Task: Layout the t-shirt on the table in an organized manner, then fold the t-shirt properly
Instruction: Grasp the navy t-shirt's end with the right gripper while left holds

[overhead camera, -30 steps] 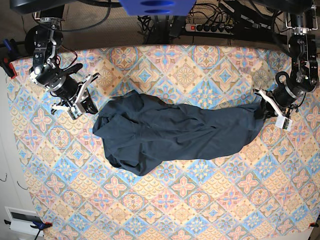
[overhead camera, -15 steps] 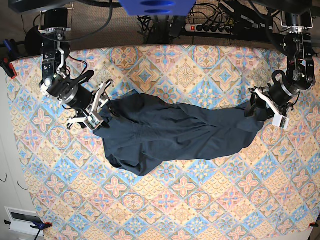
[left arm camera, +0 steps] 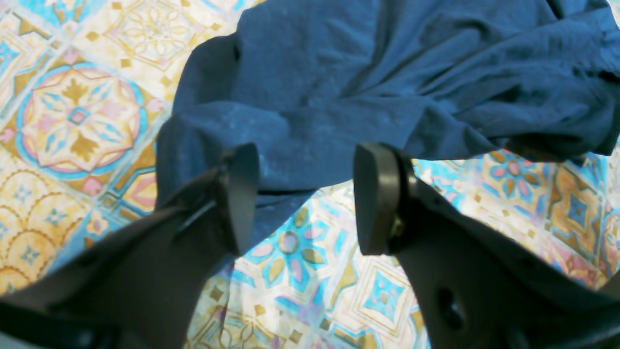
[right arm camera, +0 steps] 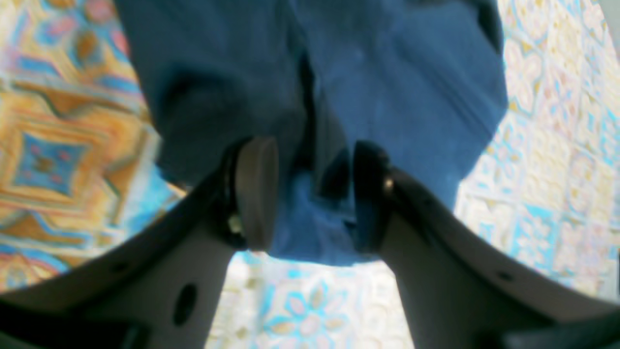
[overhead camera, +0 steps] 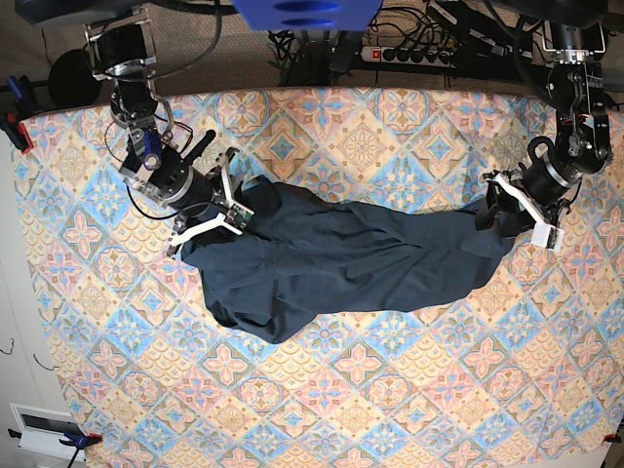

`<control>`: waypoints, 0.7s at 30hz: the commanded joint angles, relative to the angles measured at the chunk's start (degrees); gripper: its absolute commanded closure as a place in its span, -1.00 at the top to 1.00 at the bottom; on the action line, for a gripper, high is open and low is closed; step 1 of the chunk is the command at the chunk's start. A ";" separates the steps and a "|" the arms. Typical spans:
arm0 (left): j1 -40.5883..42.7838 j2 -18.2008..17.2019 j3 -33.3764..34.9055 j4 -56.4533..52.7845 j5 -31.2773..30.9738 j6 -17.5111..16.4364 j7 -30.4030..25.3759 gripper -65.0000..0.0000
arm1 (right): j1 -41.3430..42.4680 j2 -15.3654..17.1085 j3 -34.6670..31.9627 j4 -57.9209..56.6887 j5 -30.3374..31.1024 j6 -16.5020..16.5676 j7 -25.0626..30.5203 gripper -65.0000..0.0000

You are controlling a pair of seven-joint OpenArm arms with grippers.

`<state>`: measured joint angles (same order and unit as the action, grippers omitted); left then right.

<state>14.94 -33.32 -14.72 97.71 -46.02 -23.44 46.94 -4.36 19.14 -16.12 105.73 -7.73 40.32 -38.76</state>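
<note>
The crumpled dark navy-blue cloth t-shirt [overhead camera: 341, 258] stretches across the middle of the pastel tile-patterned table [overhead camera: 390, 390], blocking a straight pass there. Wide bare cloth lies along the near edge and both near corners. Along the far edge a narrower bare strip stays passable.

- A black power strip [overhead camera: 414, 54] with a red switch at its left end is lying on the floor just past the table's far edge, toward the far right corner.
- Black cables [overhead camera: 322, 49] are tangling beside it, behind the middle of the far edge.
- A blue plastic part [overhead camera: 307, 13] is hanging at the top centre of the base view.
- A red clamp [overhead camera: 18, 130] is gripping the cloth at the far left corner.
- A white box [overhead camera: 44, 431] with a blue-handled clamp on it is sitting off the near left corner.
</note>
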 commanded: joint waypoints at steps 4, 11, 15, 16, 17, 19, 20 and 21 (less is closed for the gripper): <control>-0.57 -1.10 -0.44 0.71 -0.71 -0.34 -1.36 -0.05 | 0.98 0.34 0.43 -1.60 0.39 -0.32 2.41 -0.23; -0.57 -1.10 -0.44 0.71 -0.71 -0.34 -1.36 -0.05 | 5.37 0.34 0.43 -5.38 0.30 -0.32 3.82 -0.23; -0.57 -1.01 -0.44 0.71 -0.71 -0.34 -1.36 -0.05 | 8.01 0.34 0.34 -6.44 0.30 -0.32 4.17 -0.23; -0.57 -1.01 -0.44 0.71 -0.71 -0.34 -1.36 -0.05 | 8.54 0.34 0.25 -7.05 0.30 -0.32 4.17 -0.24; -0.57 -1.01 -0.44 0.71 -0.71 -0.34 -1.36 -0.05 | 8.89 0.34 0.25 -7.84 0.30 -0.32 4.26 -0.26; -0.57 -1.01 -0.44 0.71 -0.71 -0.34 -1.36 -0.05 | 9.06 0.34 0.25 -9.07 0.30 -0.32 4.26 -0.34; -0.57 -1.01 -0.44 0.71 -0.71 -0.34 -1.36 -0.05 | 9.06 0.34 0.25 -9.60 0.30 -0.32 4.35 -0.39; -0.57 -1.01 -0.44 0.71 -0.71 -0.34 -1.36 -0.05 | 9.06 0.34 0.25 -9.95 0.30 -0.32 4.35 -0.44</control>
<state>14.92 -33.30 -14.70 97.67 -46.02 -23.62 46.92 3.62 19.05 -16.14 94.91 -7.66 40.32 -35.55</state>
